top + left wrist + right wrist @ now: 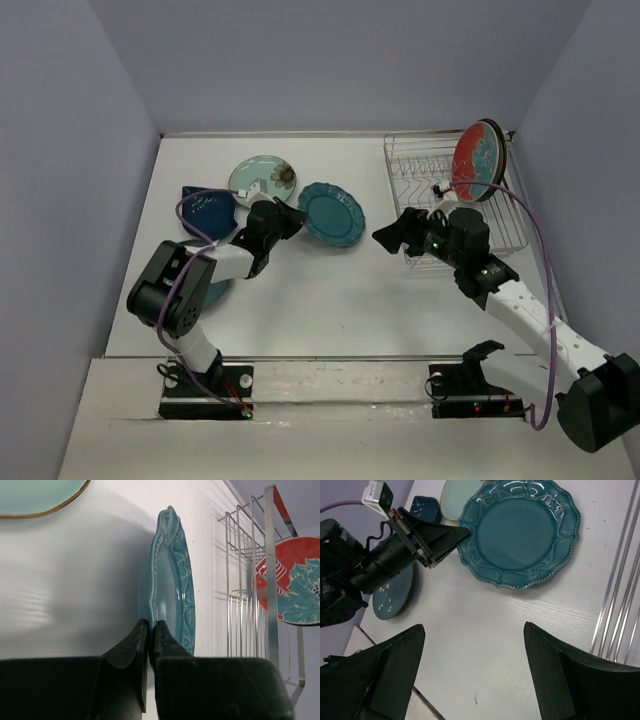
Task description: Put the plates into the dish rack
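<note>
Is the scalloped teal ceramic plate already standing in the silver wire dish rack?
No, the scalloped teal ceramic plate is held by the left gripper above the white table, left of the silver wire dish rack.

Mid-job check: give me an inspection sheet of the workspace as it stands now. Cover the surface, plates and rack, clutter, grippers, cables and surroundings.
Surface: white table, no spills seen.
Job's things: the red plate stands upright in the dish rack. The mint plate, navy plate and blue-teal round plate lie on the table, the last partly under the left arm.
Clutter: nothing seen.
Grippers: the left gripper is closed on the scalloped teal plate's rim, and the plate is held above the table. The right gripper is open and empty above the table, beside the rack.
Cables: a purple cable runs along each arm.
Surroundings: plain walls on three sides.
</note>
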